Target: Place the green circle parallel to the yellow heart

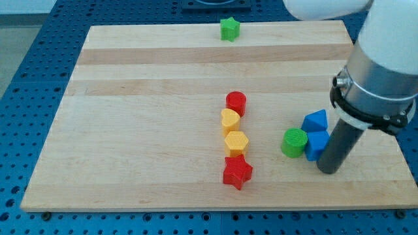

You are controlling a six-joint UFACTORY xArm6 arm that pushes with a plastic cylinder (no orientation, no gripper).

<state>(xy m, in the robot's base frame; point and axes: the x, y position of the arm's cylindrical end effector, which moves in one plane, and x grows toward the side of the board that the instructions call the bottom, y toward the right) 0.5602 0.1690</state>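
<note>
The green circle (294,142) lies at the view's right of the board, touching a blue block (318,144) on its right. The yellow heart (230,121) sits in a middle column, well to the left of the circle and slightly higher. My tip (328,170) rests on the board at the lower right, just right of and below the lower blue block, about a block's width from the green circle.
The column holds a red cylinder (236,102), the heart, a yellow hexagon (236,141) and a red star (237,172). A blue triangle-like block (316,121) sits above the other blue block. A green star (229,29) lies at the top edge of the wooden board (130,130).
</note>
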